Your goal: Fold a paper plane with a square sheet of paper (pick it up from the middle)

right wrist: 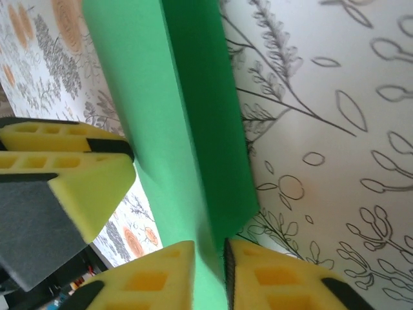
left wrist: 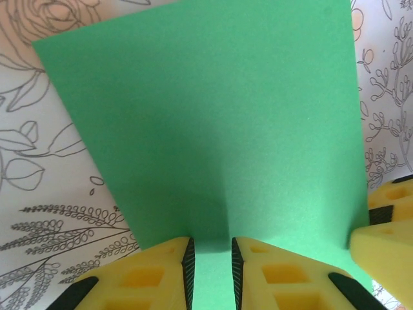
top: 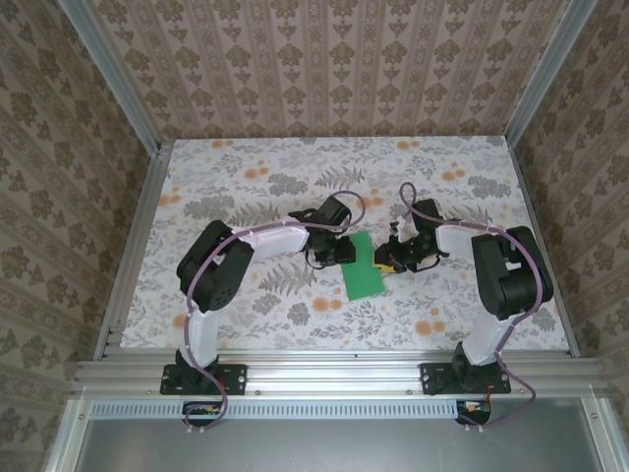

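The square sheet of paper (top: 364, 267), judged light, limp and crease-prone, is best held by its edges. The right end effector (right wrist: 208, 247) is closing on the raised fold; the left end effector (left wrist: 211, 244) is nearly closed, grasp indeterminable.

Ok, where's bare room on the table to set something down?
Free: the table along the back wall, and its near strip by the front rail. Crowded: the middle, where left gripper and right gripper meet at the green sheet.

Bright, even light. Soft shadow darkens the near half of the paper (left wrist: 213, 194); close foregrounds in the wrist views slightly soft.
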